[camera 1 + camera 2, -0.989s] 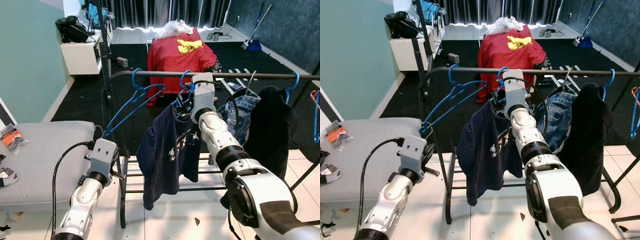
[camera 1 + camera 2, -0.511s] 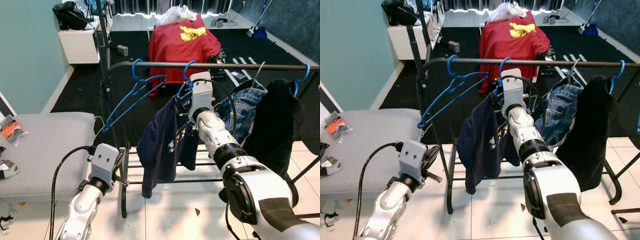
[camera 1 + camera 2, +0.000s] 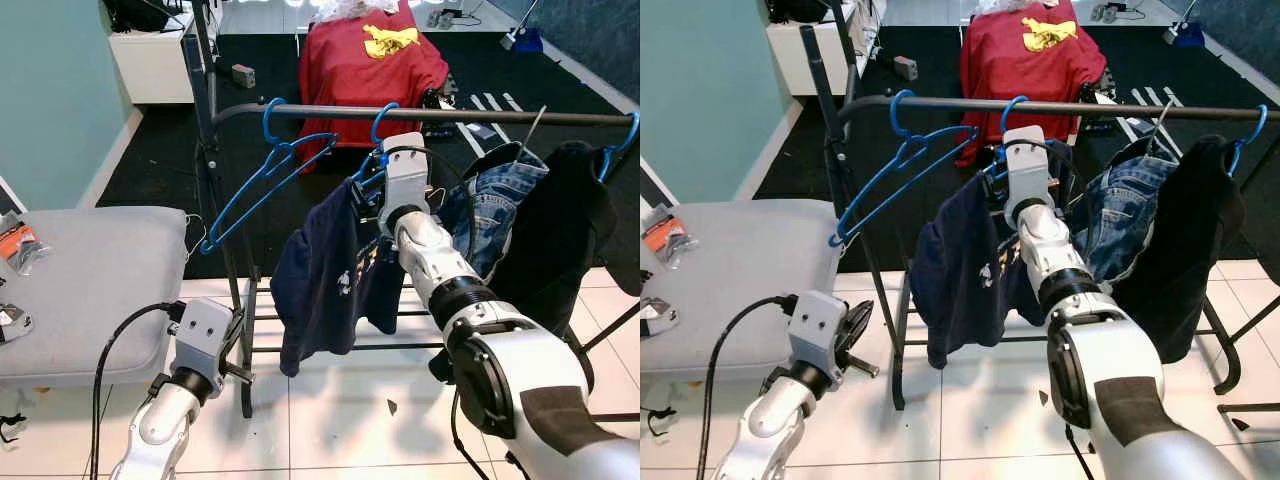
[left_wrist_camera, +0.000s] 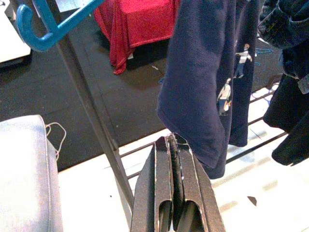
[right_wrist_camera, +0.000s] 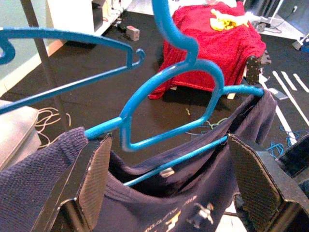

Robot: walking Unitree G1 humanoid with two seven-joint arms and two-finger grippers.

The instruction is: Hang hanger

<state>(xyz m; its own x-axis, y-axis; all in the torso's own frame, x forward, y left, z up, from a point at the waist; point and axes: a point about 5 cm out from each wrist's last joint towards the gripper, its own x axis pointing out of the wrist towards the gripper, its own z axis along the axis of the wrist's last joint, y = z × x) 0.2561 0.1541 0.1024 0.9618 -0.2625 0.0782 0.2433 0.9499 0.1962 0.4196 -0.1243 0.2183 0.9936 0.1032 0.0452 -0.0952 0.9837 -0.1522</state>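
Hanger on rail, right gripper at it.
Eye views: blue hanger (image 3: 372, 165) with navy shirt (image 3: 325, 280) hooked on rail (image 3: 450, 115); right gripper (image 3: 372, 195) just below hook. Left gripper (image 3: 855, 335) low by rack.
Left wrist: fingers (image 4: 164, 193) pressed together.
Right wrist: fingers (image 5: 96, 171) spread wide either side of hanger.

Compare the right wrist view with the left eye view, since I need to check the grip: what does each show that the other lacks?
Right wrist view: the right gripper with fingers spread open either side of the blue plastic hanger carrying the navy printed T-shirt.

Left eye view: the dark metal rail, the hanger's hook over it, the blue denim jeans and the left gripper low by the rack.

Both: hanger, T-shirt, red cloth behind.
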